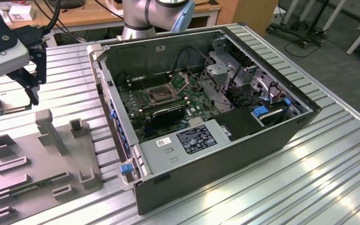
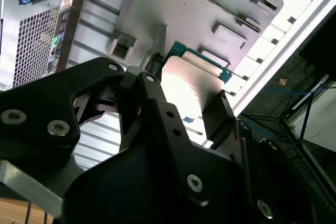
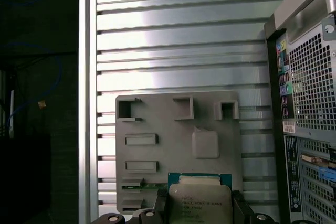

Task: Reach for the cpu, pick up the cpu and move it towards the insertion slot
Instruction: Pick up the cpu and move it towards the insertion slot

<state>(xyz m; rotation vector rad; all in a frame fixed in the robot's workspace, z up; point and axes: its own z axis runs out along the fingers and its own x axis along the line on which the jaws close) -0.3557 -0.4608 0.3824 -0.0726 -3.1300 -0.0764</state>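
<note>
Gripper [image 3: 199,206] is clenching the cpu [image 3: 199,196] by its edges, hovering near the grey fixture plate [image 3: 157,124].

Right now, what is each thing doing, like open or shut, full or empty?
gripper, shut on the chip.
chip, held between the fingers, off the grey tray.
computer case, lying on its side, open.
socket, empty.
grey tray, flat on the table.
memory stick, lying in the tray.
</note>
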